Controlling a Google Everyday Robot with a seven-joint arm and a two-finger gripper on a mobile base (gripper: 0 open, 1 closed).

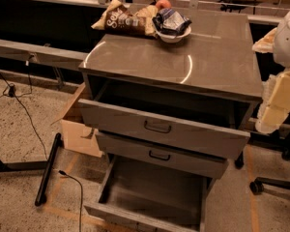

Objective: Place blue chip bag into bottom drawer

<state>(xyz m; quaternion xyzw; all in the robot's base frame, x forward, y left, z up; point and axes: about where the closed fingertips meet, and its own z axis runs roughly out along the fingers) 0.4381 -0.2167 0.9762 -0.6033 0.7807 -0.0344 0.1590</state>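
Note:
The blue chip bag [171,21] is a crumpled dark navy foil bag lying in a white bowl [174,36] at the back of the grey cabinet top [193,62]. The bottom drawer [154,190] is pulled out farthest, low at the front, and nothing shows inside it. My gripper [276,105] shows as pale yellowish and white parts at the right edge, beside the cabinet's right side above the height of the cabinet top. It is well to the right of the bag and higher than it, and it holds nothing that I can see.
A brown and tan chip bag [122,19] and an orange fruit [163,4] lie by the bowl. The top drawer [159,127] and middle drawer [159,154] stand partly open above the bottom one. A cardboard box [77,129], a black bar [47,170] and a cable [79,192] lie left.

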